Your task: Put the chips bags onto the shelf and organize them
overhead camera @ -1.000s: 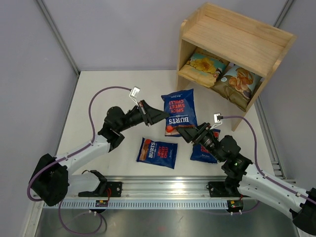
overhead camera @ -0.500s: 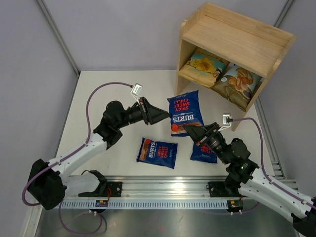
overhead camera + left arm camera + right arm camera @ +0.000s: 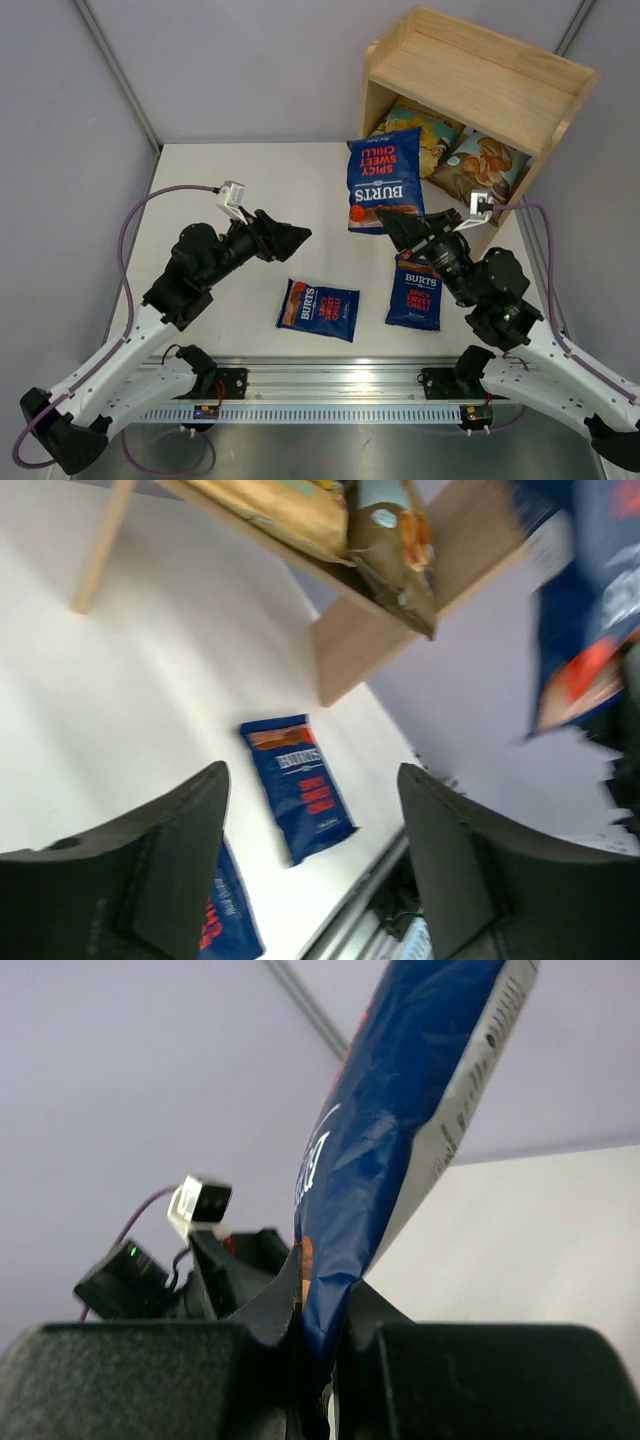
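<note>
**A:** What do we see in the right gripper point(image 3: 392, 218)?

**B:** Its jaws are pinched tight on the bottom edge of the lifted Burts bag point(image 3: 385, 178), which stands upright in the air just in front of the shelf point(image 3: 480, 75). We judge that an edge grip leaves the broad face free to slide in.

**A:** And the left gripper point(image 3: 290, 237)?

**B:** Its fingers are spread wide with nothing between them. It hovers over the table point(image 3: 200, 180), well apart from the lifted bag — this gives the right arm room, we take it.

**A:** Where do the other bags lie?

**B:** The tan-yellow bag point(image 3: 442, 128) and the light blue bag point(image 3: 482, 165) lean side by side on the lower tier. Nothing shows on the top tier. The middle Burts bag point(image 3: 318, 308) and the right-hand Burts bag point(image 3: 417, 292) lie flat on the table — both not yet shelved.
</note>
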`<act>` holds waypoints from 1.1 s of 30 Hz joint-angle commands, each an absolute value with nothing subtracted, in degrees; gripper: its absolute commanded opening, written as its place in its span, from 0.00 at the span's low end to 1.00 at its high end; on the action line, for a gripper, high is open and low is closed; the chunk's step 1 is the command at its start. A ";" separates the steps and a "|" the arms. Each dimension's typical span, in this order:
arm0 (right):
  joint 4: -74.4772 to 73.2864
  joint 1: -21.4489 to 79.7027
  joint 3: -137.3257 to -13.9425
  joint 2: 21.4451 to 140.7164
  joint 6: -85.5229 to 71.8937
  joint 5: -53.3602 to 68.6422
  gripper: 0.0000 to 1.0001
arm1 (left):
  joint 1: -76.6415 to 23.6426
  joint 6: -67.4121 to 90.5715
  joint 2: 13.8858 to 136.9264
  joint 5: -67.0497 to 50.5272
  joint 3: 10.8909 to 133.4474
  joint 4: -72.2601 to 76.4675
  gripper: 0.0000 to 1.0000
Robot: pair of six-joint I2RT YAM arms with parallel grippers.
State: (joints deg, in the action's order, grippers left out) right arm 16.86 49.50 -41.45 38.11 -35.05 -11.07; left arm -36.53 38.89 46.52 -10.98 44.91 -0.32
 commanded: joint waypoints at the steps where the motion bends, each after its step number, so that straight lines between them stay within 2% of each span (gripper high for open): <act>1: 13.20 49.40 -53.74 42.88 -30.42 -19.77 0.01 | -36.47 34.28 42.98 -4.57 47.11 -9.64 0.76; 4: 7.32 47.29 -64.90 50.17 -29.18 -22.14 0.00 | -36.56 32.26 40.96 -2.99 49.13 -15.44 0.83; 5: 6.69 46.15 -66.95 51.93 -30.48 -22.32 0.00 | -36.48 31.82 40.44 -2.64 49.48 -16.69 0.88; 6: 6.33 42.49 -68.71 54.81 -31.54 -21.45 0.00 | -36.47 31.12 39.91 -1.94 49.83 -17.92 0.99; 10: 4.57 33.95 -77.41 60.99 -37.17 -20.65 0.00 | -36.56 29.45 37.18 -0.18 52.63 -25.89 0.99; 15: 7.29 30.15 -82.78 68.53 -39.02 -25.74 0.00 | -36.47 27.86 34.55 7.72 55.19 -34.27 0.99; 20: 6.42 24.10 -88.68 76.36 -47.87 -25.31 0.00 | -36.48 26.81 30.50 8.88 55.11 -38.23 0.99; 33: -5.09 22.15 -104.32 94.65 -66.08 -33.13 0.00 | -36.48 25.05 27.86 11.16 53.18 -41.22 0.99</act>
